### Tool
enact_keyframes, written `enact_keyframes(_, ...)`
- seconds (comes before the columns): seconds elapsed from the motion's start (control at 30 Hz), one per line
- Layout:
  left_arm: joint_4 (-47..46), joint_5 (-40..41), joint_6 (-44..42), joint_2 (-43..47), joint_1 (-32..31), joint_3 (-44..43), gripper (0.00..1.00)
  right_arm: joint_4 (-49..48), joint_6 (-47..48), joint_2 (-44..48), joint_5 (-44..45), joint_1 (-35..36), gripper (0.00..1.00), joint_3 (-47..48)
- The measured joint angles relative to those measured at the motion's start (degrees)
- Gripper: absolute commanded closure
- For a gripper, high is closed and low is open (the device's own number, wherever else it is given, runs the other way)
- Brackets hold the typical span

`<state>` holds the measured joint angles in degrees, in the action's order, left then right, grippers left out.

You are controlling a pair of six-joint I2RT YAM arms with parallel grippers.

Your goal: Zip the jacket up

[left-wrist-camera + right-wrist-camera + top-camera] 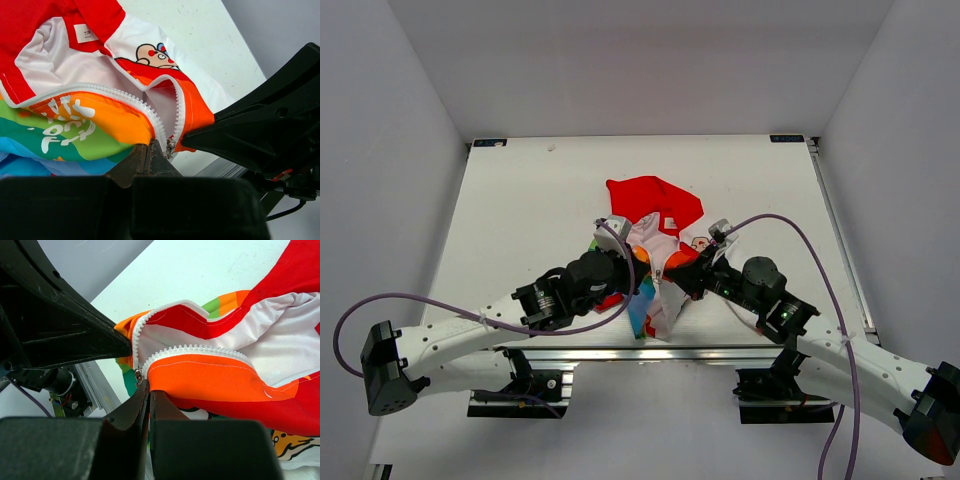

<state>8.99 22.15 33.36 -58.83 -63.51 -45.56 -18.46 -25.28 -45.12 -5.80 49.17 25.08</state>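
Our jacket (655, 215) lies bunched on the white desk (520, 200), near its front edge and just ahead of both arms, red hood (660, 195) toward the far side. Our left fingers (148, 152) are closed, pinching the orange hem right where the zipper (125, 97) ends. Our right fingers (148, 395) are also closed, clamped on the orange edge just under the other row of teeth. The two pairs of fingers meet from opposite sides at the jacket's bottom corner, nearly touching each other. The small metal slider (138, 376) sits at the very bottom between them, just beside both tips. Above it the two rows of white teeth curve apart, showing the white lining. We cannot tell whether either pair touches the slider itself.
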Motion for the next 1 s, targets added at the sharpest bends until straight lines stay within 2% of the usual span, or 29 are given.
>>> enact_keyframes(1.0,0.02,0.74,0.74,0.22,0.00,0.00,1.00,0.37,-0.02,0.09,-1.95,0.00,1.00,0.00)
